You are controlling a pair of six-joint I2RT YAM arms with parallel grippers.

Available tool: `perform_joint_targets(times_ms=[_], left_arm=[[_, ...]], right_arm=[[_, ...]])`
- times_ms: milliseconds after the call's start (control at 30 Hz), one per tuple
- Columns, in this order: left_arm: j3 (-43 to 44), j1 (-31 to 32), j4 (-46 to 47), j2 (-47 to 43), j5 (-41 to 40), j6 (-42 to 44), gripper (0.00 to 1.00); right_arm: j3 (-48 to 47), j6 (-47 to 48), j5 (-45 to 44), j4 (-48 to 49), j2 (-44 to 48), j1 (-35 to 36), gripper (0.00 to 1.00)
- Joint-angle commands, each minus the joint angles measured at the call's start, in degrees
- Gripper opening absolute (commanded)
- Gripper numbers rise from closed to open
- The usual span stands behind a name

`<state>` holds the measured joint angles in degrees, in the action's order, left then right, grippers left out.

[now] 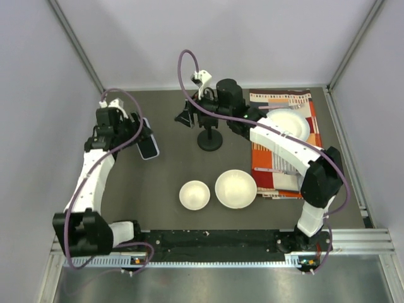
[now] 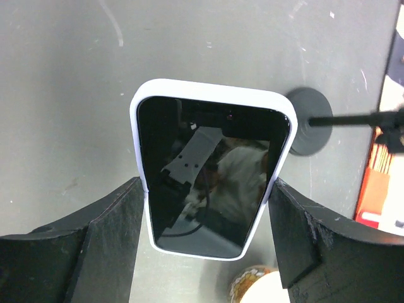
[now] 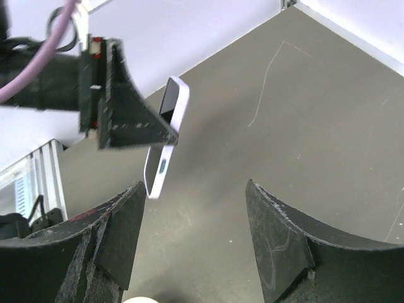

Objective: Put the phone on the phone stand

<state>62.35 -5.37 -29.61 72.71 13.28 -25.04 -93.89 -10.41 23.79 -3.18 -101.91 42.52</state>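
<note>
The phone, with a black screen and a pale rim, hangs above the table at the left, clamped by its long edges in my left gripper. In the left wrist view the phone fills the gap between both fingers, screen toward the camera. The phone stand stands at centre back, its disc base and post showing and its top under my right arm. It also shows in the left wrist view, to the right of the phone. My right gripper is open and empty beside the stand's top. The right wrist view shows the phone edge-on beyond its open gripper.
Two white bowls sit at the front centre. A white plate lies on a patterned orange cloth at the right. Grey walls enclose the table on three sides. A patterned bowl rim shows below the phone.
</note>
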Motion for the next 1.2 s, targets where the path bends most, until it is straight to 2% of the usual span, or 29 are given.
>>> perform_joint_targets(times_ms=[0, 67, 167, 267, 367, 567, 733, 867, 1167], left_arm=[[-1.4, 9.2, 8.3, -11.0, -6.8, 6.4, 0.0], [-2.4, 11.9, 8.9, -14.1, -10.6, 8.4, 0.0], [-2.8, 15.6, 9.5, -17.0, -10.4, 9.9, 0.0], [-3.7, 21.7, 11.5, -19.8, -12.2, 12.3, 0.0], [-3.8, 23.9, 11.6, -21.0, -15.2, 13.1, 0.0], [-3.9, 25.8, 11.6, -21.8, -14.9, 14.4, 0.0], [-3.9, 26.8, 11.5, -23.1, -15.4, 14.5, 0.0], [-3.4, 27.9, 10.6, -23.4, -15.5, 14.5, 0.0], [-4.7, 29.0, 10.7, -25.9, -15.2, 14.6, 0.0]], right_arm=[[-2.5, -5.5, 1.3, 1.3, 3.2, -2.1, 0.65], [-2.3, -9.9, 3.4, 1.3, 4.1, -3.6, 0.65], [-2.9, -12.7, 6.0, -0.8, 5.5, -5.8, 0.65], [-8.0, -11.7, 10.7, -7.1, 3.7, -5.9, 0.65], [-9.7, -11.8, 11.7, -9.8, 3.3, -5.9, 0.64], [-11.8, -10.2, 13.6, -11.2, 2.2, -2.7, 0.61], [-17.5, -8.7, 13.6, -14.8, -1.9, 0.7, 0.57], [-19.6, -8.4, 11.0, -15.5, -4.1, 3.6, 0.54], [-21.4, -7.7, 7.4, -16.2, -7.0, 5.2, 0.48]])
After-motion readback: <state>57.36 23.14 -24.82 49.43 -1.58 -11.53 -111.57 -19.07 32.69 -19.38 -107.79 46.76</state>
